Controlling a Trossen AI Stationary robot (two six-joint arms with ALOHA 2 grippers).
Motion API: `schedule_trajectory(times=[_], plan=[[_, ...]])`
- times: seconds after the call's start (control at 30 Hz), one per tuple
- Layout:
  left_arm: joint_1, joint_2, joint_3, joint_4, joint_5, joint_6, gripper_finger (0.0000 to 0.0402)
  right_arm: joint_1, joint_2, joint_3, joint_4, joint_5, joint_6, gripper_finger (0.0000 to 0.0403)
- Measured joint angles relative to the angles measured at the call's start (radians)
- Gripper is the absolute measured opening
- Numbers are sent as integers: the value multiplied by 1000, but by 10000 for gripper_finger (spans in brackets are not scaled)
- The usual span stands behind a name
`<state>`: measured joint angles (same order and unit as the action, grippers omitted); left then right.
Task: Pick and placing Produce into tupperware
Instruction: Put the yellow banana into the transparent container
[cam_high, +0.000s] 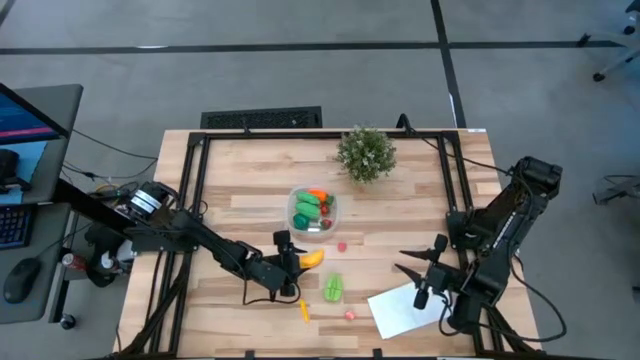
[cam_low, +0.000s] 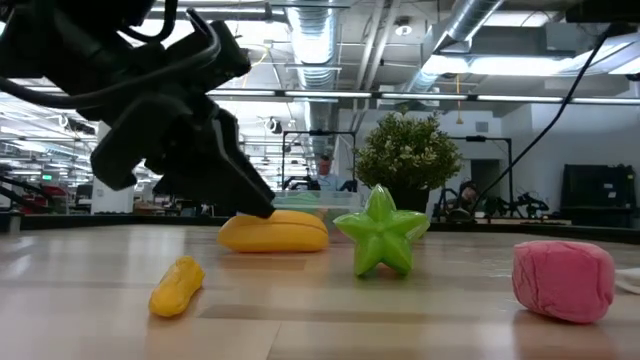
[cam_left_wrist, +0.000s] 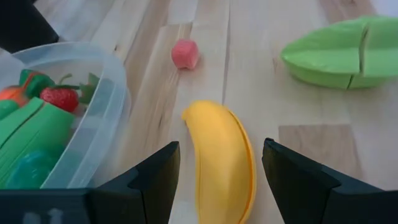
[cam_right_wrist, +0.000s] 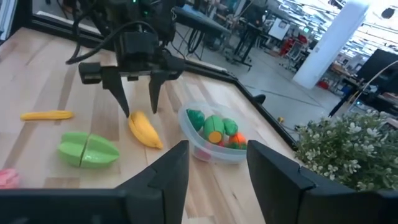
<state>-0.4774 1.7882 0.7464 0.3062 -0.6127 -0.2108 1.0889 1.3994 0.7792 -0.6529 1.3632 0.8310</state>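
Beside the tupperware (cam_high: 313, 211), on its near side, the yellow banana (cam_high: 312, 259) lies flat on the desk (cam_high: 240, 180), just clear of the container's wall. The left gripper (cam_high: 289, 262) is down at the banana with its fingers apart, one on each side of the fruit; the left wrist view shows a gap between each finger and the peel, so nothing is clamped. The tupperware itself sits mid-desk and already holds green pieces, an orange carrot and a strawberry, with its rim open on top.

Nearer the front edge than the tupperware, a green star fruit (cam_high: 333, 289) lies past the banana with bare wood between them. A small yellow-orange piece (cam_high: 305, 310) and a pink berry (cam_high: 350, 314) rest closest to the front edge. Another pink berry (cam_high: 341, 244) sits just off the tupperware's near right corner, alone on open wood.

Behind the tupperware stands the potted plant (cam_high: 366, 152), near the far edge. Well to the right of the tupperware, the right gripper (cam_high: 428, 272) hangs over a white sheet (cam_high: 405, 309) at the front right corner, its fingers apart and empty. Left and far-left of the tupperware the left arm reaches in over the wood from the black frame.
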Motion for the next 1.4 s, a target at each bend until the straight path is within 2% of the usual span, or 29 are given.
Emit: schedule_trajectory(times=[0.33,0.67,1.27,1.4], plan=[[6,2,-2,6,40,-27,219,-14,0,0,2,0,0,141],[15,96,-17,93,49,-39,219,-31,0,1,3,-7,0,132],[29,98,-17,111,57,-32,219,-31,1,1,-1,-17,0,127],[29,98,-17,111,57,-32,207,-31,1,1,-1,-17,0,127]])
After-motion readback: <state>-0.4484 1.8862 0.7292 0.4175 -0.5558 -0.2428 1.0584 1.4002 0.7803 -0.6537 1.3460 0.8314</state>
